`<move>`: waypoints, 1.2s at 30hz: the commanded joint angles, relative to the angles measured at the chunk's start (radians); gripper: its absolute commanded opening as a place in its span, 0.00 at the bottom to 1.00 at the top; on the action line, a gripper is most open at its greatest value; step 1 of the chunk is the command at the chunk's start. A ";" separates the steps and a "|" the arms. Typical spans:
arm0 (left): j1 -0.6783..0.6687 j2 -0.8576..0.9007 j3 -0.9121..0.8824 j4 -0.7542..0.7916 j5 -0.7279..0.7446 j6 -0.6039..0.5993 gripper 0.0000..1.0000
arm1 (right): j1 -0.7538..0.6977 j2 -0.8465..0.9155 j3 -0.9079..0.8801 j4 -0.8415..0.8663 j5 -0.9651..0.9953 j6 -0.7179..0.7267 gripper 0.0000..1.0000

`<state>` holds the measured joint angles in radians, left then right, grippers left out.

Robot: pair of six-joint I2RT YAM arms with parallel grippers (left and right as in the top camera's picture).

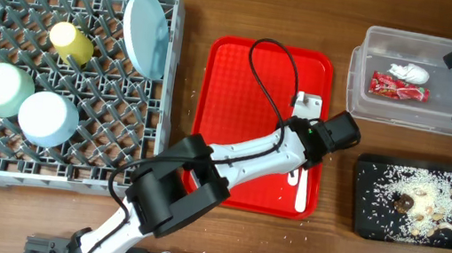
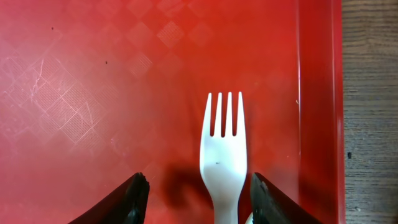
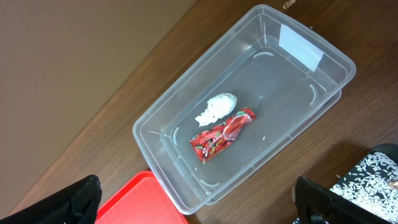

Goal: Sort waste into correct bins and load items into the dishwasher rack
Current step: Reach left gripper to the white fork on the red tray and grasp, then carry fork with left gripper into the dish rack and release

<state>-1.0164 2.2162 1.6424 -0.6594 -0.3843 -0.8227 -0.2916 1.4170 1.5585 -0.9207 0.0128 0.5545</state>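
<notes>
white plastic fork (image 2: 222,155) | on scratched red tray (image 2: 93,74) | left hand (image 2: 199,182) spread

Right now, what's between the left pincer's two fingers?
The white fork lies between the open left pincer's fingers, flat on the red tray. The left wrist view shows it.

From overhead, the left arm (image 1: 248,157) is covering most of the white fork (image 1: 302,194) near the 5 o'clock corner of the red tray (image 1: 241,84). At the left wrist, the fork's handle is running off the frame at 6 o'clock. At the right wrist, the black tray (image 3: 387,152) is being cropped at 4 o'clock, its rice grains (image 3: 373,174) blurring together.
</notes>
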 commanded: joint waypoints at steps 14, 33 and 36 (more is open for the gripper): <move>0.010 0.062 0.005 -0.053 0.036 -0.024 0.20 | 0.000 -0.014 -0.008 -0.001 0.024 -0.012 1.00; 0.275 -0.354 0.007 -0.224 0.094 0.055 0.04 | 0.000 -0.014 -0.008 -0.001 0.024 -0.011 1.00; 0.482 -0.562 0.007 -0.292 0.253 0.509 0.04 | 0.000 -0.014 -0.008 -0.001 0.024 -0.011 1.00</move>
<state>-0.6739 1.8034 1.6451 -0.8875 -0.2478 -0.6853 -0.2916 1.4170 1.5585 -0.9207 0.0128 0.5545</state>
